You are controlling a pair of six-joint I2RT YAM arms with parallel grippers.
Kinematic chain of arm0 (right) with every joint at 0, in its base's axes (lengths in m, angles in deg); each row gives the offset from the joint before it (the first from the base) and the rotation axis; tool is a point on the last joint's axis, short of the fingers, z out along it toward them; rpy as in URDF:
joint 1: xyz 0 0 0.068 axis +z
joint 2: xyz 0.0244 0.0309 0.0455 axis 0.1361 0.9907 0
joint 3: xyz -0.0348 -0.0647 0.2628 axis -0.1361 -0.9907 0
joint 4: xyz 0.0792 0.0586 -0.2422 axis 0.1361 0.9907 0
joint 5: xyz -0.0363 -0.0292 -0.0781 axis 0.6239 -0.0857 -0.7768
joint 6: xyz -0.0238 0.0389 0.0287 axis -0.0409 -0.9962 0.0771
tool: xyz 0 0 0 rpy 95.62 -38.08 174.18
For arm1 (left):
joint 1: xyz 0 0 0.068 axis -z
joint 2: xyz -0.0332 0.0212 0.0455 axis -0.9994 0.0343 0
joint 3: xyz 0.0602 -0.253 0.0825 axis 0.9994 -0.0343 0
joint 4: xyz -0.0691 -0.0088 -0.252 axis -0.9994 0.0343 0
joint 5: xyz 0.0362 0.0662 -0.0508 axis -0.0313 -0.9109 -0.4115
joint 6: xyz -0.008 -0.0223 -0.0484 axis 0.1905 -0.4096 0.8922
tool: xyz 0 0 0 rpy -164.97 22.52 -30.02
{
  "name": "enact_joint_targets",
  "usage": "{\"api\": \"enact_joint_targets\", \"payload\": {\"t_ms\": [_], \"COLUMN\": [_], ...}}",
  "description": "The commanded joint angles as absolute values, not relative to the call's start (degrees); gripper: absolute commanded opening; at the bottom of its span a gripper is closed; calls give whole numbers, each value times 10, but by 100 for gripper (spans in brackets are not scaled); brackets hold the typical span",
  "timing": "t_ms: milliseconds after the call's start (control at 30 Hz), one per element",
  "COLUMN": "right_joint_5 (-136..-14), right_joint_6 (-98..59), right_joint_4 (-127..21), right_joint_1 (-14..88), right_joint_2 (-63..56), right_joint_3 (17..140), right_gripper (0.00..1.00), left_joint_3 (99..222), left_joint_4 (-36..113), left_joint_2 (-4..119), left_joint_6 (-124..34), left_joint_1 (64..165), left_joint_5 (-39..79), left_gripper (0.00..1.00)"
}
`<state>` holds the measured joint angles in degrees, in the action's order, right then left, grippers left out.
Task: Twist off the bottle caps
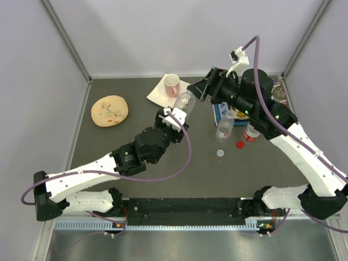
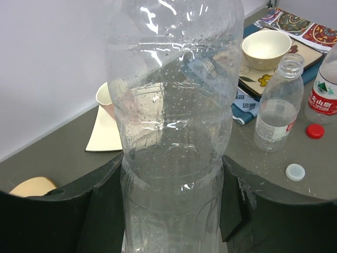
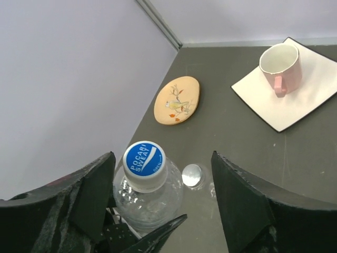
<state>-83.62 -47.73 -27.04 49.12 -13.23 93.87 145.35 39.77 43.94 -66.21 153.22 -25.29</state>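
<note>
My left gripper (image 1: 173, 120) is shut on a clear bottle (image 1: 184, 103), held off the table and tilted toward the right arm. In the left wrist view the bottle (image 2: 174, 132) fills the gap between both fingers (image 2: 79, 211). Its blue cap (image 3: 144, 164) sits between the jaws of my right gripper (image 3: 162, 174), which is open, the cap nearer the left finger (image 3: 89, 200) and well apart from the right one. Two more bottles (image 1: 224, 126) (image 1: 251, 132) stand capless on the table. A red cap (image 1: 240, 144) and a white cap (image 1: 220, 153) lie loose beside them.
A pink mug (image 1: 172, 84) stands on a white square mat (image 1: 157, 93) at the back. A tan oval dish (image 1: 110, 110) lies at the left. A white bowl (image 2: 266, 48) sits on patterned cloths at the right. A small greyish disc (image 3: 192, 175) shows beside the held bottle.
</note>
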Motion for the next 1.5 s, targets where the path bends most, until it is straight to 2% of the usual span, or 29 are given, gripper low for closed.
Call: {"api": "enact_joint_targets", "payload": {"t_ms": [0, 67, 233, 333, 367, 400, 467, 567, 600, 700, 733, 833, 933, 1200, 1467], "right_joint_5": [-843, -842, -831, -811, -808, -793, -768, -696, -667, -589, -567, -461, -368, -204, -121], "right_joint_6": [-479, -478, -479, -477, -475, -471, -443, -396, -386, -343, -324, -294, -266, -251, -206], "right_joint_4": [-297, -299, -301, -301, -302, -301, -301, -301, -301, -303, -304, -303, -308, -358, -357], "right_joint_1": [504, 505, 508, 507, 508, 507, 508, 505, 503, 494, 490, 481, 480, 481, 481], "right_joint_2": [-136, -136, -134, -136, -137, -138, -140, -145, -149, -168, -178, -182, -188, -204, -205], "right_joint_3": [944, 943, 933, 925, 922, 921, 921, 935, 937, 943, 946, 958, 959, 918, 900], "right_gripper": [67, 54, 36, 19, 7, 0, 0, 0, 0, 0, 0, 0, 0, 0, 0], "left_joint_3": [1449, 1449, 1447, 1447, 1446, 1444, 1441, 1456, 1471, 1476, 1478, 1495, 1494, 1435, 1427], "left_joint_4": [356, 356, 351, 347, 346, 343, 344, 394, 404, 429, 419, 410, 340, 23, -126], "left_joint_2": [436, 437, 434, 431, 427, 424, 400, 376, 373, 344, 337, 348, 364, 408, 462], "left_joint_6": [-674, -674, -673, -676, -676, -670, -666, -634, -622, -567, -516, -439, -369, -140, -12], "left_joint_1": [1537, 1537, 1536, 1536, 1536, 1536, 1534, 1511, 1483, 1417, 1397, 1330, 1293, 1257, 1253], "left_joint_5": [-270, -269, -270, -268, -263, -258, -221, -57, 55, 247, 374, 569, 691, 834, 848], "left_gripper": [50, 51, 51, 51, 51, 51, 54, 56, 56, 55, 56, 56, 56, 57, 57]}}
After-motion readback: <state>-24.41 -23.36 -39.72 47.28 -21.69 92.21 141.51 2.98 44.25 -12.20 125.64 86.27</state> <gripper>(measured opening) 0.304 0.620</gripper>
